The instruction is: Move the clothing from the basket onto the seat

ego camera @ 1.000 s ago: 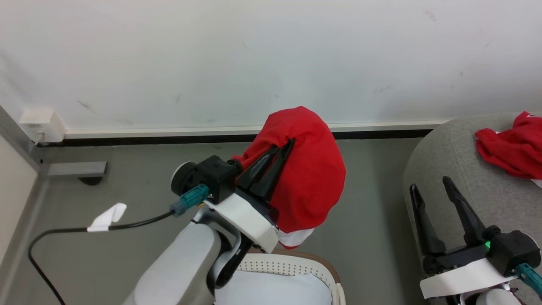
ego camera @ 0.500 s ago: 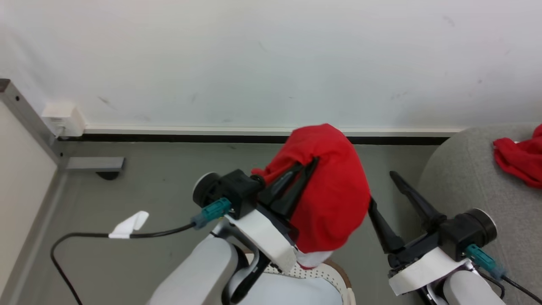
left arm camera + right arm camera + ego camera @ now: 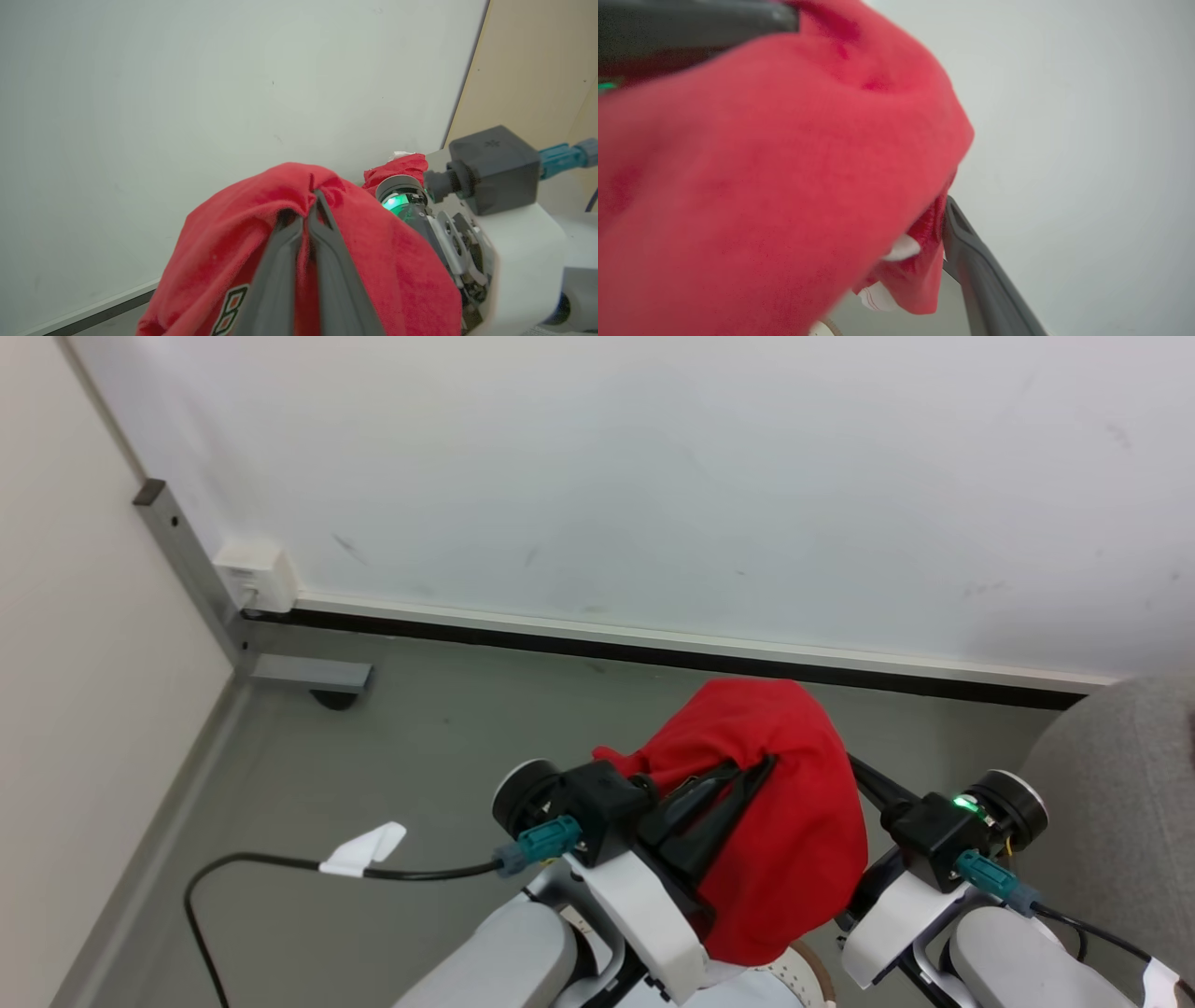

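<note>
The left gripper (image 3: 756, 767) is clamped on a red garment (image 3: 794, 859), held above the basket (image 3: 805, 976), near the sofa (image 3: 1120, 775). The garment partly hides the right gripper (image 3: 873, 784) fingers, but I can tell that they are apart.

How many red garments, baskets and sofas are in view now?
red garments: 2, the held garment and the far garment
basket: 1
sofa: 1
total: 4
</note>
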You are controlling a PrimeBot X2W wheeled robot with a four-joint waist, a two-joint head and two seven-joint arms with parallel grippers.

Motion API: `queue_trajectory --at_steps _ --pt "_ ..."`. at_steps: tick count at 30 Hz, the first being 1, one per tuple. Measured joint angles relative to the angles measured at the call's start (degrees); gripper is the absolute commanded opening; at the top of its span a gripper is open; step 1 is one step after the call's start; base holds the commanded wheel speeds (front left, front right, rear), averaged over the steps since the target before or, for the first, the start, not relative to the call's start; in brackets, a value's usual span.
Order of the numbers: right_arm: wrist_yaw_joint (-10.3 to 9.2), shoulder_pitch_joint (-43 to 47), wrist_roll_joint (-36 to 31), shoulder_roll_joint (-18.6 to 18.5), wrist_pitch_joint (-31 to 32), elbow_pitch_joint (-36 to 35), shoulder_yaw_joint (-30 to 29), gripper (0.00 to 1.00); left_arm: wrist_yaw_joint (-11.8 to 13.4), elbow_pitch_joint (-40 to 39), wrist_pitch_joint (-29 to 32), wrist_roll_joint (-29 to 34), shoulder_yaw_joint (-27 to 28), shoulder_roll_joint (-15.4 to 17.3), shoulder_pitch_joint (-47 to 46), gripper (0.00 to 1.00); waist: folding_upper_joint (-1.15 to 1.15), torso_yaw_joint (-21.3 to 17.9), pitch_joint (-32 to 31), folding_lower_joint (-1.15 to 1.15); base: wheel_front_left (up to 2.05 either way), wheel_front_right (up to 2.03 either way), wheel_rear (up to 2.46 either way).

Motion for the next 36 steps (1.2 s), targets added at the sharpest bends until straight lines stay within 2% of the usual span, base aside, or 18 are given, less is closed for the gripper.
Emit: queue_trajectory --at_steps 12,13,15,16,23,32,33,34,35,36 --pt "0.00 -3.9 2.8 1.6 0.0 5.3 3.4 1.00 -0.5 1.1 0.4 -0.8 -2.3 -0.4 0.2 0.00 0.00 3.3 -0.7 0.00 0.00 0.00 0.00" --pt "0.00 -4.0 3.0 1.6 0.0 5.5 3.9 0.64 -0.5 1.2 0.4 -0.9 -2.4 -0.4 0.2 0.00 0.00 3.3 -0.8 0.00 0.00 0.00 0.00" --pt "0.00 -4.3 3.4 1.7 0.0 5.8 5.5 0.04 -0.5 1.3 0.4 -0.9 -2.5 -0.4 0.3 0.00 0.00 3.3 -0.9 0.00 0.00 0.00 0.00" --pt "0.00 -4.6 3.6 1.7 0.0 5.8 5.9 0.00 -0.5 1.4 0.3 -1.0 -2.5 -0.4 0.3 0.00 0.00 3.3 -0.9 0.00 0.00 0.00 0.00" --pt "0.00 -4.9 5.8 1.0 0.0 5.6 7.1 0.00 0.1 2.0 -0.2 -1.7 -2.1 -0.3 0.4 0.00 0.00 2.1 -0.7 0.00 0.00 0.00 0.00" --pt "0.00 -3.9 7.2 0.2 0.0 3.5 3.3 0.00 0.9 3.1 -1.3 -2.4 -1.5 0.2 0.7 0.00 0.00 -0.3 -0.2 0.00 0.00 0.00 0.00" --pt "0.00 -3.6 7.4 0.2 0.0 3.4 2.7 0.00 1.1 3.1 -1.4 -2.4 -1.5 0.2 0.7 0.20 0.00 -0.7 -0.2 0.00 0.00 0.00 0.00" --pt "0.01 -3.5 7.5 0.1 0.0 3.2 2.2 0.00 1.1 3.1 -1.5 -2.5 -1.5 0.2 0.7 0.44 0.00 -1.2 -0.2 0.00 0.00 0.00 0.00" --pt "0.01 -3.5 7.5 0.0 0.0 3.0 1.5 0.00 1.1 3.0 -1.5 -2.7 -1.5 0.1 0.8 0.83 0.00 -1.7 -0.2 0.00 0.00 0.00 0.00" --pt "0.01 -3.5 7.5 -0.1 0.0 2.8 0.8 0.00 1.3 2.7 -1.5 -2.7 -1.7 0.1 0.9 1.00 0.00 -2.2 -0.2 0.00 0.00 0.00 0.00"
